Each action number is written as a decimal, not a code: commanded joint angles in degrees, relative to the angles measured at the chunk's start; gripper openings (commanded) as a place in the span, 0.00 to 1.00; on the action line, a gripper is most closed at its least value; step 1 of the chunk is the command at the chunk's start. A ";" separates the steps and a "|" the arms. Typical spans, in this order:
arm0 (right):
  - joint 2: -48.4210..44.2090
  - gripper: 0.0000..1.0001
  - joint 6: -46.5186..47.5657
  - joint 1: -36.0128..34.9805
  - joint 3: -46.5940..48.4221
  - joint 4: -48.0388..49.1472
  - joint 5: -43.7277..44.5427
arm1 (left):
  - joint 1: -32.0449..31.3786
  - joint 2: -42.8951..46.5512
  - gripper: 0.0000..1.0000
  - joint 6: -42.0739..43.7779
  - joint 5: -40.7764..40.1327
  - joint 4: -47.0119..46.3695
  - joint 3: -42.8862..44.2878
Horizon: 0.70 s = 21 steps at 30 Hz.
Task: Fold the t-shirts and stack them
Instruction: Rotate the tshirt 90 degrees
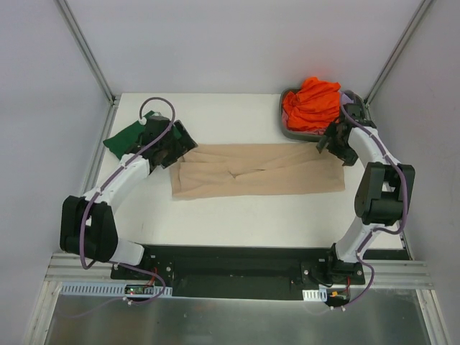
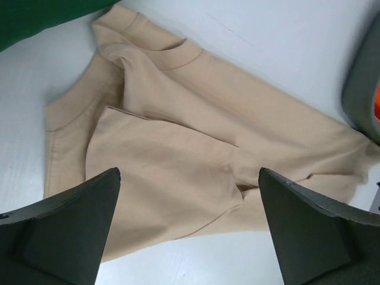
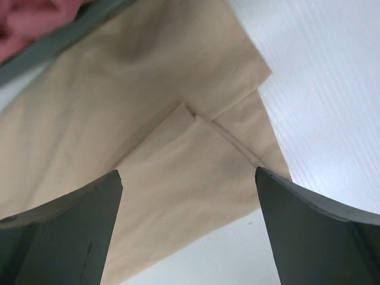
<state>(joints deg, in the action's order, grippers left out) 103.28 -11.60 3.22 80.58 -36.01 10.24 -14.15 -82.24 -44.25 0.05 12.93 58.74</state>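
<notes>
The beige t-shirt (image 1: 259,171) lies flat on the worktop (image 1: 251,223) as a long strip between the two arms, its sides turned in so that the flaps meet along the middle. The collar end is under the left end effector (image 2: 189,172) and the hem end under the right end effector (image 3: 187,173). Both end effectors are spread wide above the cloth and nothing is held by either. A dark green t-shirt (image 1: 122,139) is seen just beyond the left end effector, and the orange t-shirts (image 1: 310,104) are heaped in the grey tub (image 1: 290,131) at the far right corner. The lengthwise fold appears done, so a crosswise fold is judged to be the step in hand. For that, each end should be taken close to its edge, with every layer caught in the pinch, since the turned-in flaps would otherwise be left behind or fall open. The cloth should be lifted only slightly and carried over slowly, so that the edges can be laid square. At the hem end, care is called for near the tub rim, which sits just beside it.
</notes>
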 commanded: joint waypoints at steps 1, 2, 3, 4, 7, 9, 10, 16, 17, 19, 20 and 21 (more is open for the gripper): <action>-6.42 0.98 4.12 -3.13 -3.22 -0.83 -0.47 | -1.31 1.21 0.99 -0.13 6.79 -0.62 -2.05; -6.43 0.96 4.99 -4.96 -4.28 -0.29 -2.31 | -2.53 0.07 0.99 -0.05 7.50 -1.06 -2.05; -6.08 0.96 6.13 -5.85 -4.90 1.45 -3.55 | -3.68 -1.16 0.99 -0.05 7.85 -1.59 -1.62; -5.38 0.96 6.93 -6.90 -5.25 2.60 -4.52 | -5.17 -2.91 0.99 0.04 8.20 -1.94 -1.00; -1.00 0.96 10.44 -10.16 -2.37 3.23 -6.20 | -6.94 -8.89 0.99 1.09 8.38 -2.38 1.81; 3.04 0.96 13.07 -11.74 1.06 1.66 -6.72 | -6.85 -13.37 0.99 1.09 7.94 -2.29 3.39; 4.89 0.96 13.09 -12.36 3.08 -0.27 -6.46 | -6.77 -15.13 0.99 0.92 7.86 -2.38 4.01; 3.70 0.96 5.46 -15.35 -4.70 -1.44 -1.36 | -6.33 -27.08 0.99 1.27 8.12 -2.29 10.41; 1.76 0.96 4.14 -15.44 -8.21 -0.39 -2.06 | -5.98 -28.75 0.99 1.01 9.42 -2.21 11.65; -2.28 0.96 0.98 -15.44 -14.98 0.76 -3.73 | -5.62 -32.18 0.99 0.31 10.75 -2.21 14.02; -5.34 0.96 -0.43 -15.79 -18.58 1.29 -4.52 | -5.62 -33.59 0.99 0.04 11.28 -2.12 15.34; -7.55 0.96 -1.66 -16.49 -22.09 1.64 -5.57 | -5.62 -34.65 0.99 0.13 11.89 -2.12 16.92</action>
<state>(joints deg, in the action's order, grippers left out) 105.23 -6.70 -12.27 68.88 -32.71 6.39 -20.14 -110.15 -44.29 9.87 10.85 72.62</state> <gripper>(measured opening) 0.961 0.990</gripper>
